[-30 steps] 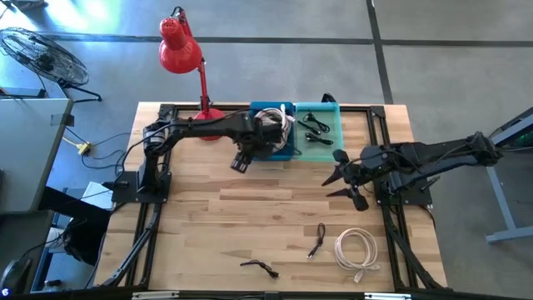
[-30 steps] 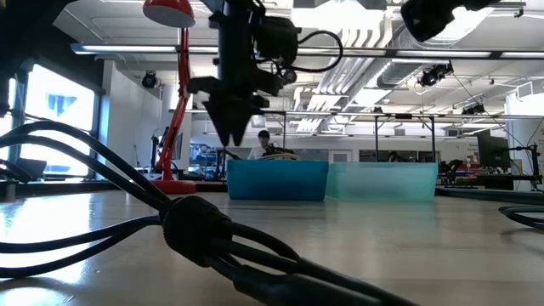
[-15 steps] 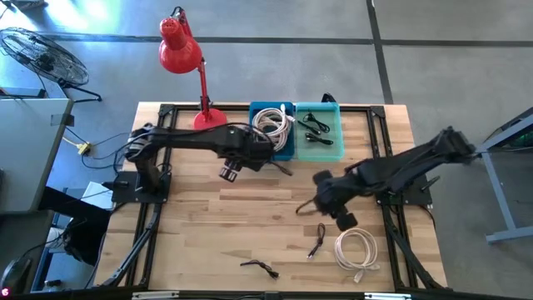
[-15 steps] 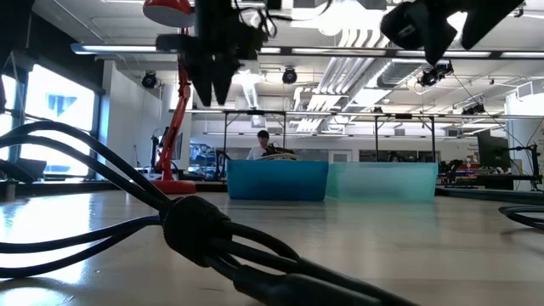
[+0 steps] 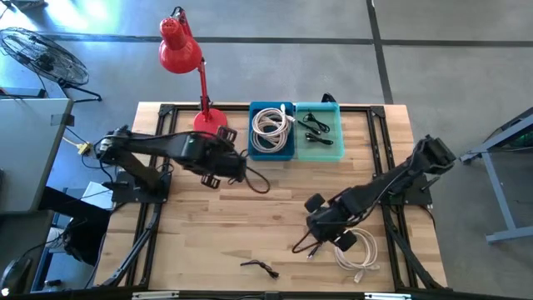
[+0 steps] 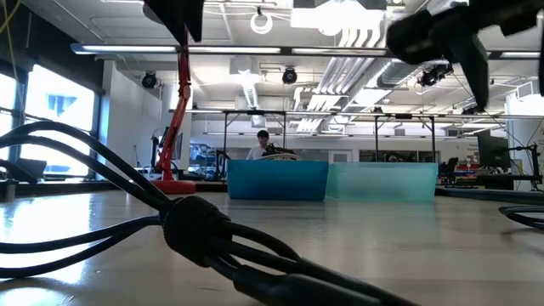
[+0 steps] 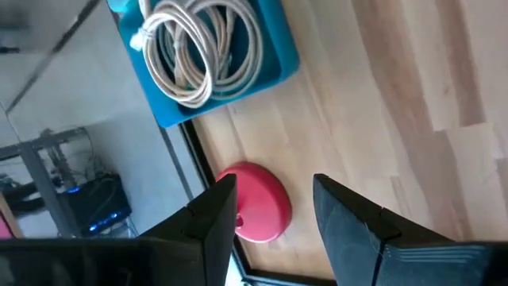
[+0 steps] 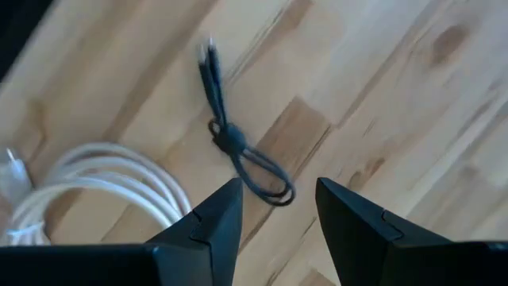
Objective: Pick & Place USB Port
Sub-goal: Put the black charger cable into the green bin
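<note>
A short black USB cable [image 5: 317,242] lies tied in a loop on the wooden table, near its front right. My right gripper [image 5: 323,226] hangs open just above it, pointing down. In the right wrist view the cable [image 8: 238,151] lies ahead of the open fingers [image 8: 278,191], untouched. My left gripper [image 5: 226,154] is open and holds nothing. It hangs high over the table's middle left, near the red lamp's base [image 7: 258,202]. A second black cable [image 5: 260,267] lies by the front edge.
A white coiled cable [image 5: 358,250] lies right beside the black one. At the far edge stand a blue bin [image 5: 271,152] holding a white coil and a teal bin [image 5: 321,152] holding black cables. A red lamp [image 5: 179,46] stands at the far left.
My left gripper has drawn back from the blue bin toward the table's left and has risen, uncovering the white coil. My right gripper has swung from the right side toward the near edge, sunk and tipped downward over the black cable. Neither gripper's finger gap has changed.
</note>
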